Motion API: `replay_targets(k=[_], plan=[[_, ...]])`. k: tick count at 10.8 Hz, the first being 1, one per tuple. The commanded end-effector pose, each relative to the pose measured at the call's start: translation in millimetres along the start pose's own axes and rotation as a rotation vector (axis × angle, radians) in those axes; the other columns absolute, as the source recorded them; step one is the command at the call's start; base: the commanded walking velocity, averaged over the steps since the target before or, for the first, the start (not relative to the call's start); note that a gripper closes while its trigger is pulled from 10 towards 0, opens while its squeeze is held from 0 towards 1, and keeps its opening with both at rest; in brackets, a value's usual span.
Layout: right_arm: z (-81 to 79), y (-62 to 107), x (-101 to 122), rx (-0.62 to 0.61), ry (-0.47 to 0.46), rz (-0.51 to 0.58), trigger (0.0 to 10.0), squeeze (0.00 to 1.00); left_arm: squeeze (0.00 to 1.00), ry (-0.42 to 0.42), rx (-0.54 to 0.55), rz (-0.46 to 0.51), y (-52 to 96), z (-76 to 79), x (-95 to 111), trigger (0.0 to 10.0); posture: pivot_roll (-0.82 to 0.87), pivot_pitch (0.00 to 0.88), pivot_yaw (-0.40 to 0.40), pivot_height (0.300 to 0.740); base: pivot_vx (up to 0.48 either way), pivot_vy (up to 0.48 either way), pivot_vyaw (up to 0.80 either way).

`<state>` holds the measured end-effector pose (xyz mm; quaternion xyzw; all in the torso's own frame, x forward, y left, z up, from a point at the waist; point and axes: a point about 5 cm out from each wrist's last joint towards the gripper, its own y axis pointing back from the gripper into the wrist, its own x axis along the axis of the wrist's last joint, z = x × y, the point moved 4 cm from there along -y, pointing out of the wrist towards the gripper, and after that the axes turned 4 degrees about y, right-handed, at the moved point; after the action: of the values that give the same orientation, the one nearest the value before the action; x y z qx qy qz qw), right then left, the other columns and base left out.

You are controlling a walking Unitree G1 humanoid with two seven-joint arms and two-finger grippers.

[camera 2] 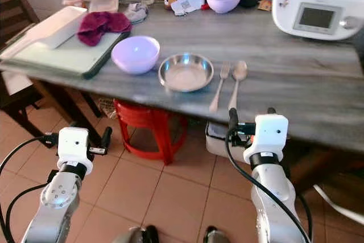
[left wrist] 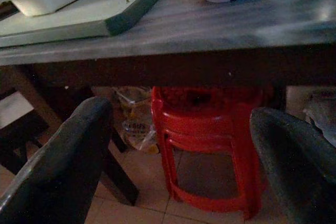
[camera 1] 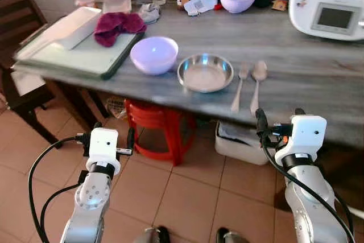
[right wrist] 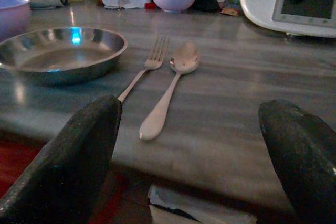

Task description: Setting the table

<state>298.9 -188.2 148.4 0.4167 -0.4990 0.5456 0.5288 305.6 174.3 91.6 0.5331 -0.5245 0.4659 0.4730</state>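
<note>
Stool (left wrist: pixel 210 145) under table (camera 1: pixel 296 61), seemingly half-hidden

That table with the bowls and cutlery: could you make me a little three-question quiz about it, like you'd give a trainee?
1. True or false: the fork lies between the steel plate and the spoon.
2. What lies on the green board beside the white tray?
A. a sponge
B. a crumpled maroon cloth
C. a knife
3. Fill in: under the table stands a stack of ____ stools.

Key
1. True; the fork and spoon lie side by side, right of the plate.
2. B
3. Red

Both the left gripper and right gripper hang open in front of the table edge, holding nothing.
</note>
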Motion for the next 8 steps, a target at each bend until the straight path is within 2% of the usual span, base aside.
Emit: replay_targets(k=[1,8], plan=[[0.5,1.1,-4.2,-0.005,-0.004,-0.018,10.0,0.00,0.00,-0.011,-0.013,-0.009,3.3,0.2,-1.6,10.0,-0.09,0.136,0.087,0.740,-0.322,0.000,0.00],[8.5,0.2,-5.1,-0.033,-0.005,-0.025,10.0,0.00,0.00,-0.020,-0.031,-0.011,1.8,1.3,-0.9,10.0,-0.10,0.141,0.089,0.740,-0.332,0.000,0.00]])
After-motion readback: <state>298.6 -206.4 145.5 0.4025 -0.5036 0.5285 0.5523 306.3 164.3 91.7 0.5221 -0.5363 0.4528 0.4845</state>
